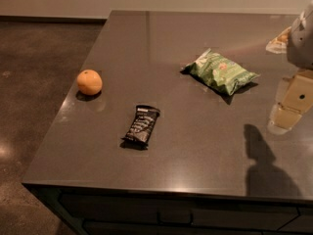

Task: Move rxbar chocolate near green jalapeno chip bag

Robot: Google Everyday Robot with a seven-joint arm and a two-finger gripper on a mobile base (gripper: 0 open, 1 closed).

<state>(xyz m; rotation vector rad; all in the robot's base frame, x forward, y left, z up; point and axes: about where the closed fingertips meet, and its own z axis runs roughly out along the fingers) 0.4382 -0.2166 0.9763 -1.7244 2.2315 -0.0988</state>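
- Snacks on dark surface (195,155): rxbar chocolate (141,126) lies flat near the front edge, well apart from green jalapeno chip bag (221,72); orange (89,82) sits at left.
- At far right hangs the claw (289,104), well apart from the bar; it is open.

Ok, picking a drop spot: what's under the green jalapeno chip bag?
Around the chip bag only countertop and its shadow show; directly beneath is hidden. The end effector hangs far right.
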